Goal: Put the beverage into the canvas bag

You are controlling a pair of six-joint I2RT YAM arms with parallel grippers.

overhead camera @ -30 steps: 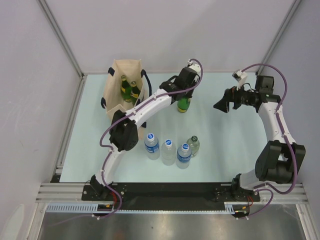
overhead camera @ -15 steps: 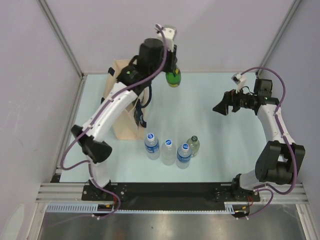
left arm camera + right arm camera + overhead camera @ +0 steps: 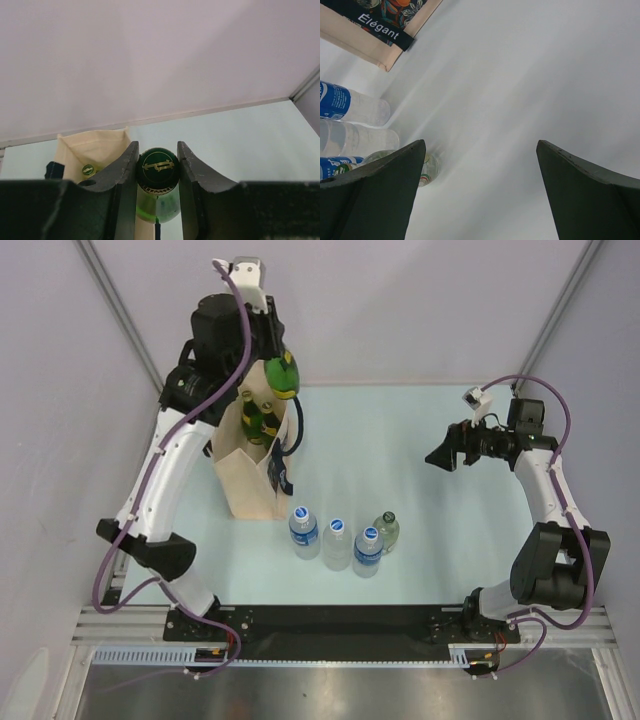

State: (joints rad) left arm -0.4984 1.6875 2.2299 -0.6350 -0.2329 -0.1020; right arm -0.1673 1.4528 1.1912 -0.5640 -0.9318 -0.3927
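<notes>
The whole table (image 3: 400, 440) is viewed from high above and behind the arm bases. From up at the far left, the left wrist view is pointed nearly level at the back wall, with the canvas bag (image 3: 92, 147) and its open mouth low at the left. The right wrist view is aimed leftward across the table from close above it; the bag and the water bottles (image 3: 355, 107) are shared with the overhead view.

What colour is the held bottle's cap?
The cap is dark green with gold emblem; left wrist view.

2 white arms (image 3: 165, 470) carry black joints (image 3: 555, 575) and purple cables (image 3: 596, 575).
</notes>
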